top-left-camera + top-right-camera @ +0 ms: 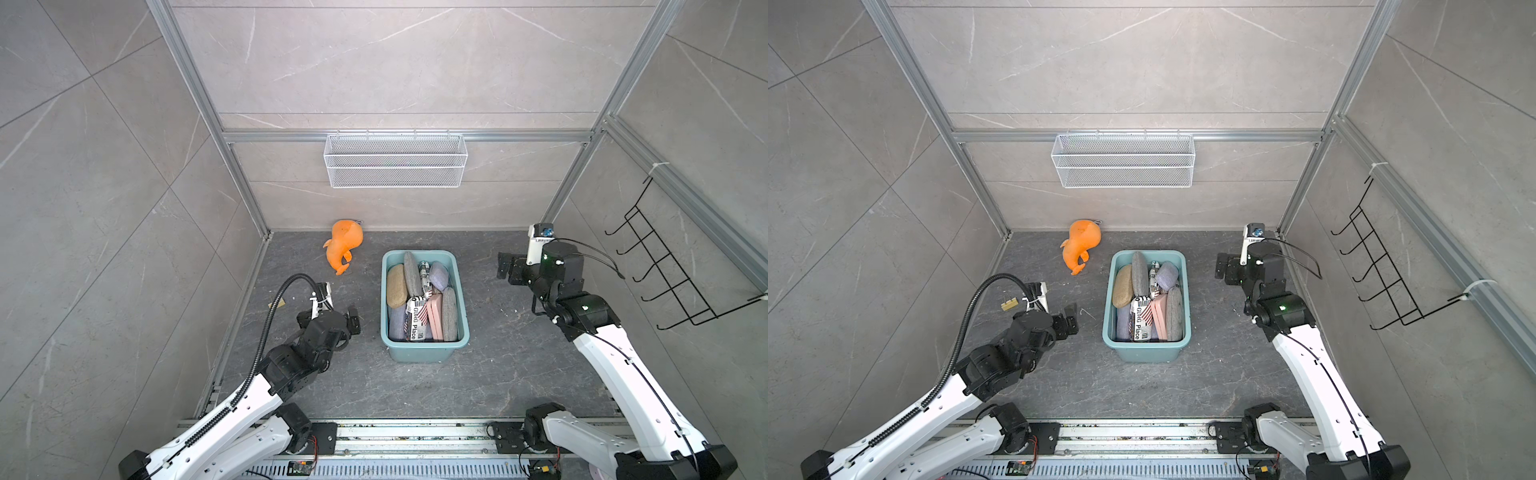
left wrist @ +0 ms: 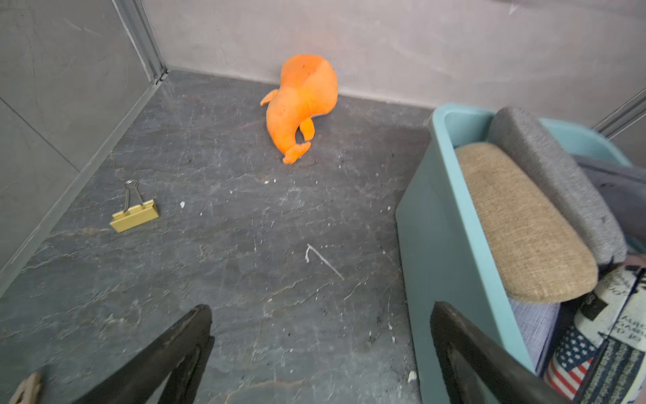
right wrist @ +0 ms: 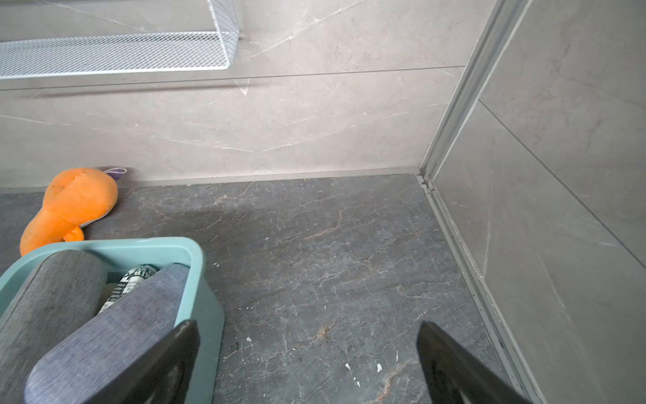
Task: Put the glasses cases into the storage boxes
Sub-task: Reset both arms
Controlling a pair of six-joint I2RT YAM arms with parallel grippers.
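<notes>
Tub (image 1: 424,352) holds cases (image 1: 397,286) | plush toy (image 1: 344,246), binder clip (image 2: 134,218) nearby | left pincer (image 2: 321,307), right pincer (image 3: 308,323) — wide, empty

Lower cases (image 1: 397,325) buried under top layer in tub (image 1: 425,353), count untellable; clip (image 1: 280,302) half behind cable (image 1: 266,324); tub cut off by edge in wrist views; plush (image 3: 70,206) tail behind rim

Bare floor is seen on either side of the storage box (image 1: 419,352); on the left, lie an orange plush toy (image 1: 344,245) and a binder clip (image 2: 134,217).
</notes>
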